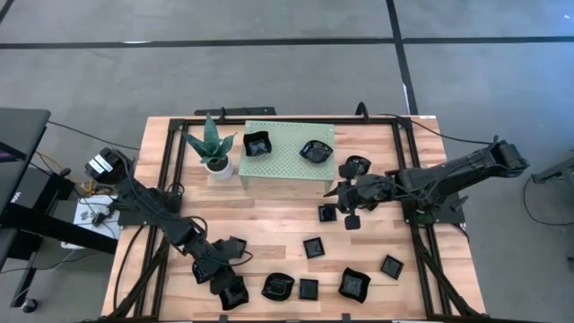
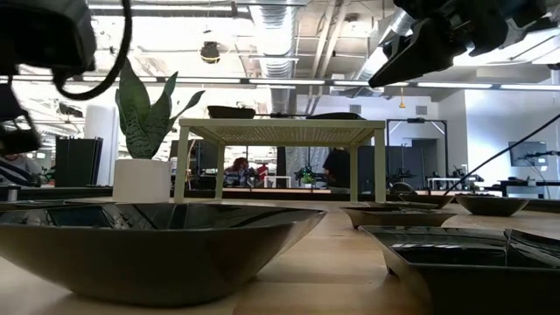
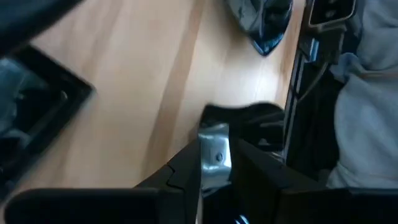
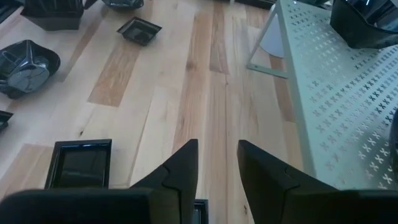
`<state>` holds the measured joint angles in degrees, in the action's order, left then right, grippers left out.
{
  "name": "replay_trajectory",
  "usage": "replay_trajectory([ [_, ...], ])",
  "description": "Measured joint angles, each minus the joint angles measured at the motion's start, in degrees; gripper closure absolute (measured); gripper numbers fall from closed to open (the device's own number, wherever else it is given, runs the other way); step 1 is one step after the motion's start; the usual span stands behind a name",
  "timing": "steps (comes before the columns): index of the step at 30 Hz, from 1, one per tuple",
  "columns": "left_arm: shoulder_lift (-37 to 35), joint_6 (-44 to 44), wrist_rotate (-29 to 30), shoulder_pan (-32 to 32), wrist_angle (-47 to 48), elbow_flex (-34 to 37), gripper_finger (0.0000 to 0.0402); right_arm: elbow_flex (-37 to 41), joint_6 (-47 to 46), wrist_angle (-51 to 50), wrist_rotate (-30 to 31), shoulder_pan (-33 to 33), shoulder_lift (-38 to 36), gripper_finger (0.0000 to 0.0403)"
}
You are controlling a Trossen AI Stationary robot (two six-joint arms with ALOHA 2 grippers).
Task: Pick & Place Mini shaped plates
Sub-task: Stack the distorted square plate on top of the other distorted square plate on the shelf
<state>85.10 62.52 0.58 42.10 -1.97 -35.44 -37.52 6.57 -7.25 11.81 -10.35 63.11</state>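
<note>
Since only two mini plates (image 1: 257,142) sit on the pale green perforated stand (image 1: 289,166), w/ the rest on the bench (image 1: 269,215), I'd judge the job early, assuming the stand is the target.

Count from the high view:
- 2 plates on the stand, one squarish, one lobed.
- About 10 off it: a lobed one just beside the stand's right end, 2 small squares below that, 1 square mid-bench, 1 square nearer the right edge, 1 square beside the left wrist, and 4 along the front edge (square, lobed, square, wavy).
- About 12 total that I can see; the arms may hide more.
- 1 stand, 1 potted plant (image 1: 213,148), 2 arms.

Left pincer (image 3: 214,149) is at the front-left of the bench. It looks to be just over the glossy rim of the square plate (image 1: 233,293) there, low by the wood. So that plate isn't in hand yet.

Right pincer (image 4: 217,149) hangs above the bench just off the stand's right end, near the 2 small squares. Its fingers are narrowly parted w/ bare wood showing between, so it's empty.
</note>
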Motion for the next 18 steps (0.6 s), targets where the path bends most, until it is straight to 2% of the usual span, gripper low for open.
replay_trajectory([
  [5, 2.59, 5.46, -0.88, 1.07, -0.62, 0.0, 0.0307, -0.02, 0.01, -0.02, 0.0, -0.02, -0.06, 0.0294],
  [10, 3.84, 5.44, -1.07, 1.09, -0.62, 0.0, 0.031, -0.04, 0.04, -0.01, 0.02, -0.02, -0.11, 0.0294],
  [18, 3.47, 5.51, -1.07, 0.97, -1.13, -0.04, 0.0363, -0.04, 4.52, 0.04, 0.04, -0.02, -0.11, 0.0294],
])
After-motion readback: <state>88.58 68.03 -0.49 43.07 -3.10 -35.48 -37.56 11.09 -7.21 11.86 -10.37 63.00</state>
